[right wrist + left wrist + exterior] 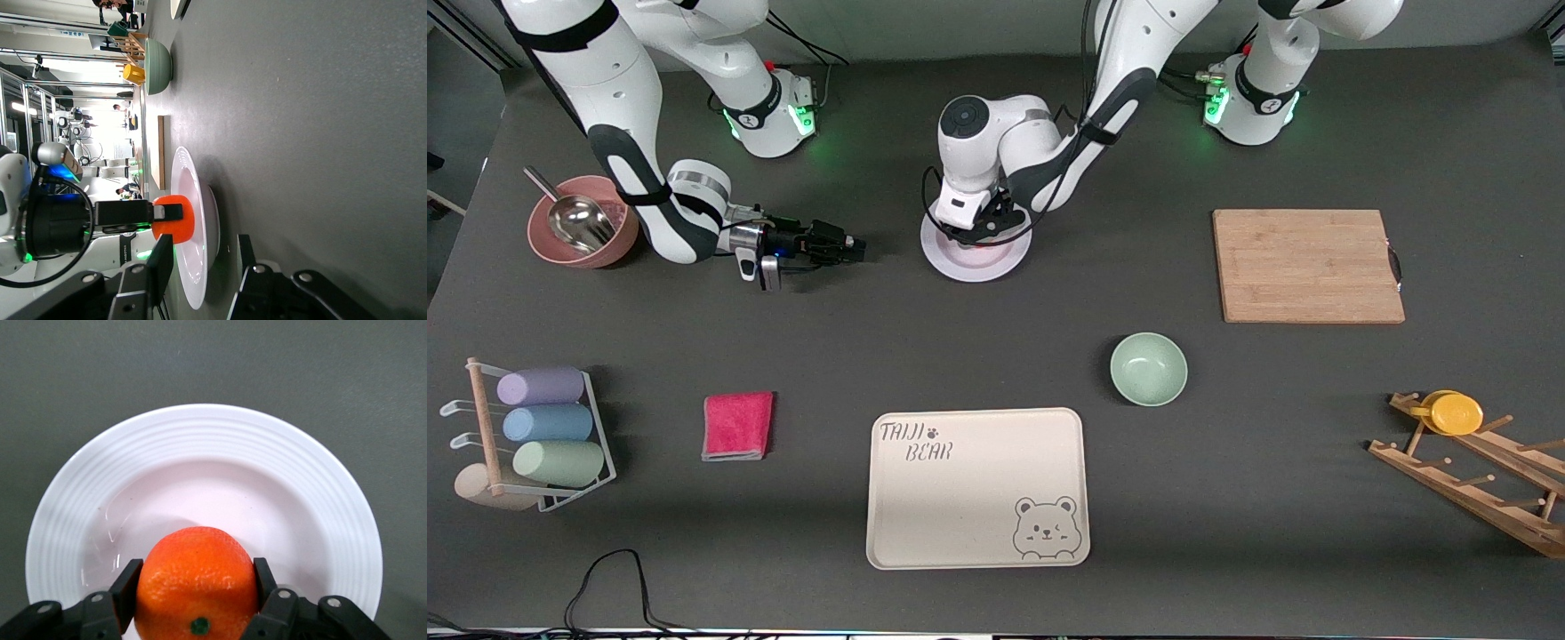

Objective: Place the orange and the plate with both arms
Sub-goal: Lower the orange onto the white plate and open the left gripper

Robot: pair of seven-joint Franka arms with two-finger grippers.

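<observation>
jaws of the left gripper (193, 603) pinch the orange (197, 581) over the plate (67, 513), upper centre; right gripper (200, 267) jaws point at the plate's rim, spread.

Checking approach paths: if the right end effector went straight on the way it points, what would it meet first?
Probably the rim of the plate, which lies just ahead of the right end effector fingers; exact depth is unclear.

L gripper (197, 600) clamped, wrist pointing down; R gripper (200, 267) horizontal, fingers apart.
</observation>
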